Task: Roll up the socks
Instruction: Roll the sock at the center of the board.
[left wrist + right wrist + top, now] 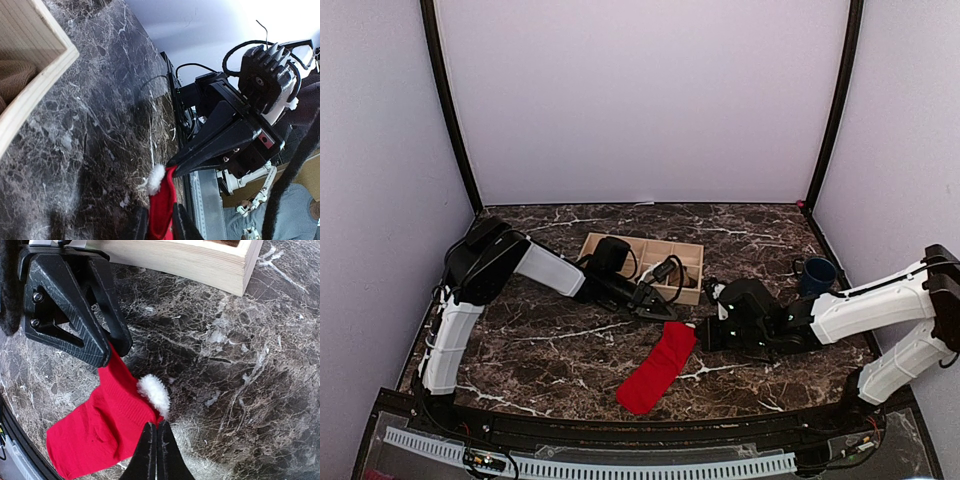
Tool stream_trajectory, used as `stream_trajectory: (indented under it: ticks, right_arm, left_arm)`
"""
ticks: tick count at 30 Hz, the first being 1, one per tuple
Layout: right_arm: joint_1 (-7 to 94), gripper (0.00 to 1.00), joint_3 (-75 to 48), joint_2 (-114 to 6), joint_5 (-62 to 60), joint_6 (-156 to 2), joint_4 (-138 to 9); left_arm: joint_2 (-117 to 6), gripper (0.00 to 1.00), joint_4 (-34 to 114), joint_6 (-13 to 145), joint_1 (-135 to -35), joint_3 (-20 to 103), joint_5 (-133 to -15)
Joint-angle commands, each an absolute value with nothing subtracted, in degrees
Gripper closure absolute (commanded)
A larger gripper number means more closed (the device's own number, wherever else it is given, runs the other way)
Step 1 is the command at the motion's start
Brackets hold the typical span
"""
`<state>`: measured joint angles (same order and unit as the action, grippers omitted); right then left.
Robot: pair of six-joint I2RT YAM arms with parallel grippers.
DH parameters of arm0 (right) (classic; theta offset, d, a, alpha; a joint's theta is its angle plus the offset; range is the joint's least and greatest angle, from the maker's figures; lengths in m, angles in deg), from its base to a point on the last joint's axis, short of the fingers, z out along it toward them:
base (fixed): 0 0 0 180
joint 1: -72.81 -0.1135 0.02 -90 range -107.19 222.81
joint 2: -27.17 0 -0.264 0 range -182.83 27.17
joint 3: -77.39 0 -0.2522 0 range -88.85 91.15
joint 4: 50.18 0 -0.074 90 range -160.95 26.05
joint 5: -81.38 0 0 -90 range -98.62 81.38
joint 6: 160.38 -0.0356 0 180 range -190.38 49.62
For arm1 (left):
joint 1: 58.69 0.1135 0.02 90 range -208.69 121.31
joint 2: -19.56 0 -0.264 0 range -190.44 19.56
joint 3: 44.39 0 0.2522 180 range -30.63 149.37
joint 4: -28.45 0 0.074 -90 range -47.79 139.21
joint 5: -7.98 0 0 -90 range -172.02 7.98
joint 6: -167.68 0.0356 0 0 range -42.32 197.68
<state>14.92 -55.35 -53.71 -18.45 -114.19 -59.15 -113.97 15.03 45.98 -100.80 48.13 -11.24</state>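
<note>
Right end effector point(156, 434) is right up in the lens of its own wrist cam. Its fingers are pressed together with a thin pinch of fabric between them, tips down at the edge of the one red sock point(658, 367), just beside its fluffy white tuft point(154, 392). Left end effector point(114, 354) is part open around that same sock's cuff end, with the fabric tented up into the tips. The rest of the sock lies flat on the dark marble worktop point(540, 340) between the two arms. One tan-brown sock point(14, 80) sits bunched in a compartment of the single wooden divider box point(640, 241) further back. One dark blue mug point(817, 275) stands over by the right arm, well apart from both socks.
</note>
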Motion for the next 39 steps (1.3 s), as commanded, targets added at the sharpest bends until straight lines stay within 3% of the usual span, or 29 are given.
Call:
stream_trajectory:
  ticks: [1, 15, 23, 30, 39]
  right_arm:
    - [15.63, 1.0, -54.99, -54.14, -18.16, -114.41, -56.46]
    - [16.35, 1.0, -54.33, -54.92, -17.79, -114.32, -55.91]
    - [16.36, 1.0, -53.81, -55.27, -17.86, -114.15, -56.12]
    - [16.47, 1.0, -52.67, -55.15, -18.6, -113.56, -58.15]
    - [16.47, 0.77, -52.07, -53.52, -20.01, -114.02, -60.51]
  left_arm:
    - [-114.53, 0.79, 16.8, 47.85, -100.75, 48.91, -9.64]
    - [-114.56, 0.76, 21.46, 51.64, -100.71, 48.94, -9.84]
    - [-114.91, 1.0, 22.08, 52.04, -100.44, 49.57, -10.13]
    - [-112.87, 1.0, 29.13, 59.21, -100.21, 50.06, -16.98]
    - [-106.01, 1.0, 24.39, 66.15, -100.19, 44.0, -29.87]
